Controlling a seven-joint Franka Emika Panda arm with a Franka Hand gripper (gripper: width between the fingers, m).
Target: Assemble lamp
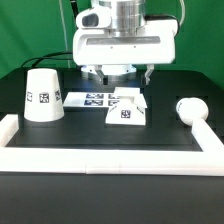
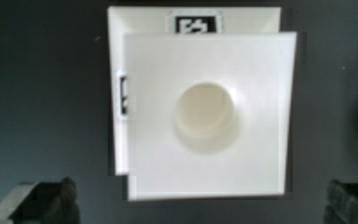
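Surface: black table (image 1: 70,135), white rail (image 1: 100,157) along near edge and both sides | Room: green backdrop (image 1: 30,30) | Parts: shade (image 1: 42,95) upright, exterior view's left; base (image 1: 127,110) centre, beside marker board (image 1: 88,98); bulb (image 1: 188,108) right | Claw (image 1: 123,75): released, fingers spread, above base.

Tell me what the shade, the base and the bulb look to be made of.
Shade: likely moulded plastic, opaque matte white, smooth cone wall, stuck-on printed tag.
Base: seemingly the same white plastic, flat faces, crisp edges, smooth oval recess in the wrist view.
Bulb: probably plastic too, even matte white, no glassy shine.
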